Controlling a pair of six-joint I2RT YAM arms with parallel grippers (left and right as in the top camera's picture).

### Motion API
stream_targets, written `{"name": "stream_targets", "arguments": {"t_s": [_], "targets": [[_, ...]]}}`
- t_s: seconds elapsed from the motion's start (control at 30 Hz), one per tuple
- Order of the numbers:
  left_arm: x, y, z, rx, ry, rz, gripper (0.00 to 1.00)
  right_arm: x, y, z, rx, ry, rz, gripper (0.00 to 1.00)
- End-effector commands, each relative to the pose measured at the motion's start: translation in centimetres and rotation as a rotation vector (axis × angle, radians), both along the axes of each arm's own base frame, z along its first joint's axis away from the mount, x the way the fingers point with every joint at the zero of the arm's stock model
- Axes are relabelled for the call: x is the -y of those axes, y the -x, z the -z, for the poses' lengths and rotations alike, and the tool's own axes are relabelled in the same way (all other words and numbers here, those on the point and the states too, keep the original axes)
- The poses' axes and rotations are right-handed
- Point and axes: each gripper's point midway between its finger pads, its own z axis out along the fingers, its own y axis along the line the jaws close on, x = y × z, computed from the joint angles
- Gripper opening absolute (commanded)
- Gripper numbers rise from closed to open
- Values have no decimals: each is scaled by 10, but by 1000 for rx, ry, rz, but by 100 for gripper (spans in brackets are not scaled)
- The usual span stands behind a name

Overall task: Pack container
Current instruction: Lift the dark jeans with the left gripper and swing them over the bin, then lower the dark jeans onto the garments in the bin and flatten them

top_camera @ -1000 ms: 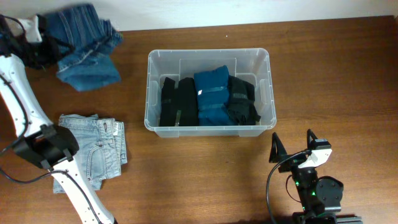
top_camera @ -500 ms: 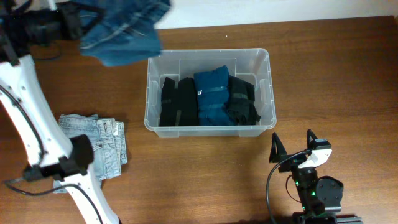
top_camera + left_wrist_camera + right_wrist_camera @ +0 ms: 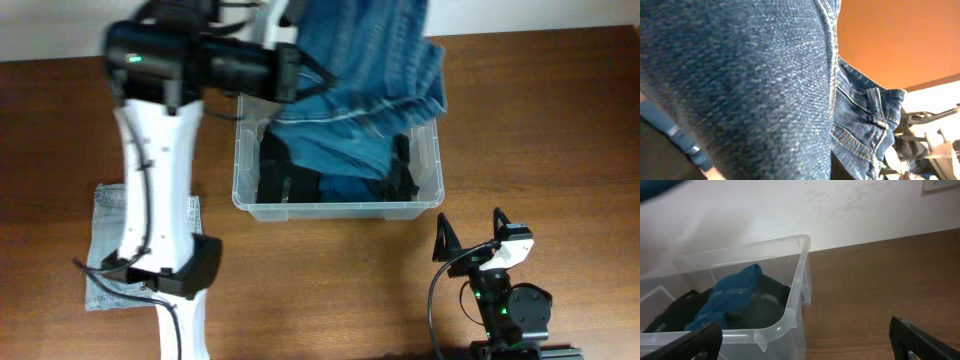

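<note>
The container [image 3: 340, 209] lies beneath jeans [image 3: 372, 82] clamped in the left gripper [image 3: 306, 75]

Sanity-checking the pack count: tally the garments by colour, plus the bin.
dark blue jeans, held over the bin: 1
light blue jeans, on the table: 1
teal garment, in the bin: 1
black garments, in the bin: at least 2, partly covered
clear container: 1
Total: at least 5 garments, 1 container
</note>
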Motion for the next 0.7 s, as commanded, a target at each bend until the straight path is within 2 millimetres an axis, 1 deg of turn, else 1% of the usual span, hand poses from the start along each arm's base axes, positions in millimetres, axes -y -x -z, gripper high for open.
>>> {"name": "stream_targets", "arguments": {"t_s": [0.0, 0.07, 0.2, 0.47, 0.53, 0.67], "targets": [[25, -1, 7, -35, -24, -36, 1, 3, 0, 3, -2, 10, 14, 98], [32, -8, 20, -78, -66, -100, 1, 3, 0, 3, -2, 10, 14, 99], [36, -19, 47, -187, -130, -219, 0, 3, 0, 3, -2, 10, 14, 98], [50, -36, 84, -257, -142, -231, 1, 3, 0, 3, -2, 10, 14, 98], [53, -37, 94, -282, -148, -234, 1, 3, 0, 3, -2, 10, 14, 98], [65, -35, 110, -315, -160, -220, 1, 3, 0, 3, -2, 10, 14, 98]]}}
